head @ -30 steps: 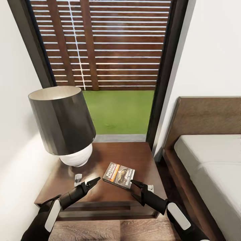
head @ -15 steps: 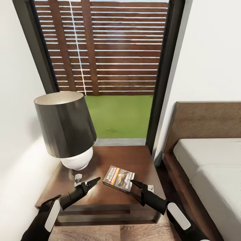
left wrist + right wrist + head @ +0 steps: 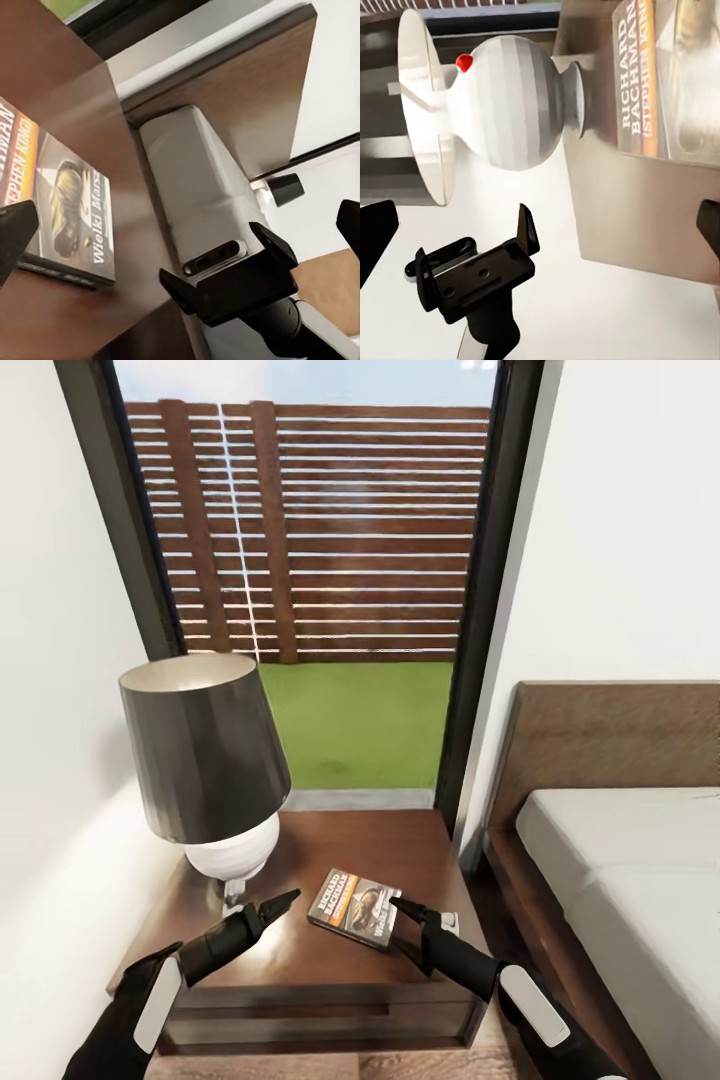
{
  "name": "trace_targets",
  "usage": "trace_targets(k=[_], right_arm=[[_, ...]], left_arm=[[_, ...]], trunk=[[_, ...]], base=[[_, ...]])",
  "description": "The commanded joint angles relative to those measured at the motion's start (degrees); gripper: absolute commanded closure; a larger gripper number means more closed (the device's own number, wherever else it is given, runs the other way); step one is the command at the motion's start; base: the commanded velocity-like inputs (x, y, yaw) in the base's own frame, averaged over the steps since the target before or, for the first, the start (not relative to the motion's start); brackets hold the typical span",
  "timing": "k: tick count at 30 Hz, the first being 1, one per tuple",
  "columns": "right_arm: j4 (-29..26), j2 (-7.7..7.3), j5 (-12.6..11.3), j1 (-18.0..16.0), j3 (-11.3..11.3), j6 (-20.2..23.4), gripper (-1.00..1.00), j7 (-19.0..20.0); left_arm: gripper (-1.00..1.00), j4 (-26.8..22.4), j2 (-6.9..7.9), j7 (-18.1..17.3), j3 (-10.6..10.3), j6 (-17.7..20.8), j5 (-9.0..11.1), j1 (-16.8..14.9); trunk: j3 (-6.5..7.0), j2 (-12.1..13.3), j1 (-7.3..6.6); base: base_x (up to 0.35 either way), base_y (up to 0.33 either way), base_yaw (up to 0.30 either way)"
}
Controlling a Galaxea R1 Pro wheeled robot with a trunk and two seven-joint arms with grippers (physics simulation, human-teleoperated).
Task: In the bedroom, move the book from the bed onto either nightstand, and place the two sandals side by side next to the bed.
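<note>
Both hands, left (image 3: 290,897) and right (image 3: 397,906), spread, flank book (image 3: 354,908) on nightstand (image 3: 400,840)

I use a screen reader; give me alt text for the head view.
A paperback book lies flat on a dark wooden nightstand between the open left gripper and right gripper, neither touching it. A black-shaded lamp stands left; the bed is right.

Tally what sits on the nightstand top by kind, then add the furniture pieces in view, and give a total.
Books: 1, the book lying flat on the nightstand
Lamps: 1, the lamp, dark shade on a white ribbed base
Nightstands: 1
Beds: 1, the bed beside the nightstand
Total: 4
</note>
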Motion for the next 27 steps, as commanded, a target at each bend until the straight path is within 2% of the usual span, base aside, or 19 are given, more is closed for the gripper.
trace_targets(k=[1, 2, 3, 5, 6, 7, 8, 9, 12, 15, 27], right_arm=[[0.0, -0.05, 0.0, 0.0, 0.2, 0.0, -1.00, 0.1], [-0.1, -0.05, 0.6, 0.0, 0.2, -0.1, -1.00, 0.1], [-0.3, -0.05, 3.0, 0.0, 0.7, -0.1, -1.00, 0.1], [-1.4, -0.11, 13.3, 0.0, 3.1, -0.2, -1.00, 0.2], [-2.6, -0.12, 17.2, 0.0, 3.6, -0.2, -1.00, 0.2], [-5.3, -0.17, 22.9, 0.0, 4.1, -1.0, -1.00, 0.2], [-6.6, -0.22, 24.6, 0.0, 4.2, -1.7, -1.00, 0.3], [-7.1, -0.28, 25.2, 0.0, 4.3, -2.0, -1.00, 0.3], [-9.0, -0.70, 27.1, 0.1, 4.4, -3.3, -1.00, 0.6], [-9.1, -0.80, 27.6, 0.1, 4.3, -3.6, -1.00, 0.6], [-9.1, -0.84, 27.8, 0.2, 4.3, -3.8, -1.00, 0.6]], left_arm=[[-1.00, -0.1, -0.05, 0.0, 0.0, 0.2, 0.1, 0.0], [-1.00, -0.1, -0.17, 0.2, -0.1, 0.1, 0.0, 0.0], [-1.00, -0.1, -0.39, 0.7, -0.2, 0.0, -0.1, 0.0], [-1.00, -0.3, -0.67, 1.4, -0.3, -0.1, -0.2, 0.0], [-1.00, -0.3, -0.71, 1.5, -0.4, -0.1, -0.2, 0.0], [-1.00, -0.4, -0.75, 1.5, -0.9, -0.1, -0.2, 0.0], [-1.00, -0.4, -0.72, 1.5, -1.8, -0.1, -0.2, 0.0], [-1.00, -0.4, -0.72, 1.5, -2.3, -0.1, -0.2, 0.0], [-1.00, -0.4, -0.52, 1.5, -6.5, -0.1, -0.3, 0.0], [-1.00, -0.4, -0.51, 1.6, -8.1, -0.1, -0.3, 0.0], [-1.00, -0.4, -0.51, 1.6, -8.8, -0.1, -0.3, 0.0]], trunk=[[0.13, 0.4, -0.24], [0.31, 0.8, -0.46], [0.49, 1.2, -0.68], [0.85, 2.0, -1.12], [1.03, 2.4, -1.34], [1.21, 2.8, -1.56], [1.39, 3.2, -1.78], [1.57, 3.6, -1.99], [2.11, 4.8, -2.65], [2.65, 6.0, -3.31], [4.80, 10.8, -5.95]], base=[[0.000, 0.000, 0.000], [0.000, 0.000, 0.000], [0.000, 0.000, 0.000], [0.000, 0.000, 0.000], [0.000, 0.000, 0.000], [0.000, 0.000, 0.000], [0.000, 0.000, 0.000], [0.000, 0.000, 0.000], [0.000, 0.000, 0.000], [0.000, 0.000, 0.000], [0.000, 0.000, 0.000]])
